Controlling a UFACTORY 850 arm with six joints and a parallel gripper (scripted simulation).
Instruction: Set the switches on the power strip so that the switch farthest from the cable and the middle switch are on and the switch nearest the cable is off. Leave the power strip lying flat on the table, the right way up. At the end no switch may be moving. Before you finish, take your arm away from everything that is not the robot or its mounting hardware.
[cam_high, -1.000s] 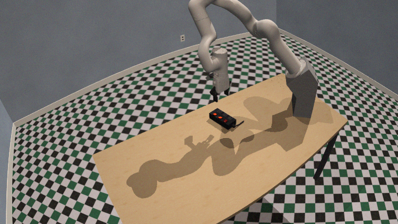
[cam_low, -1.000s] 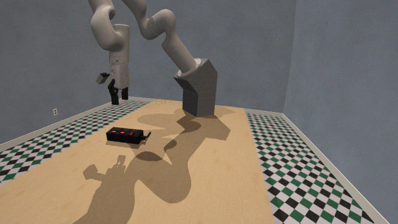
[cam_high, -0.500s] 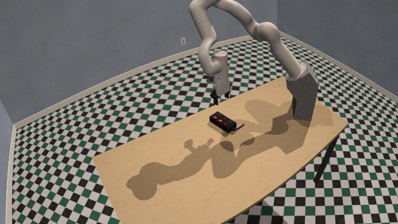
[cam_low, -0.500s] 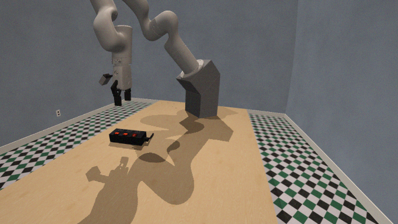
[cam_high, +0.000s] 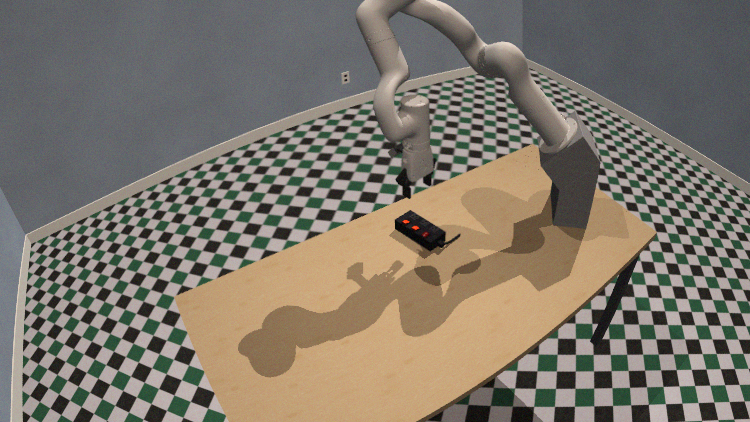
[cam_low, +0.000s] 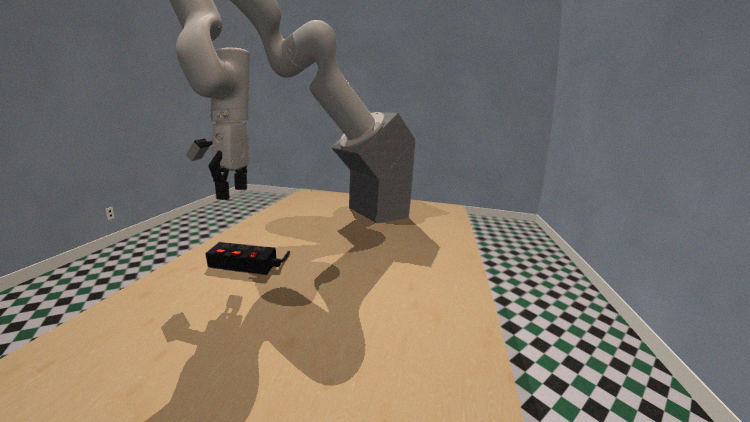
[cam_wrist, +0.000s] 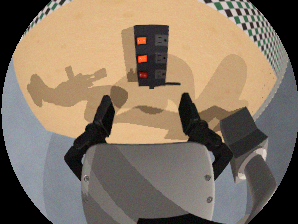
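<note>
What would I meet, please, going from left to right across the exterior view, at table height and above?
Wall socket → gripper, open and holding nothing → power strip → its cable stub → arm's grey base.

The table (cam_high: 325, 335) looks like pale, smooth, matt wood. The power strip (cam_high: 419, 229) at its 12 o'clock edge seems matt black plastic with glowing red switches (cam_high: 415, 227). The arm (cam_high: 390, 78) is smooth, off-white and softly sheened; its base (cam_high: 574, 178) is matt grey.
</note>
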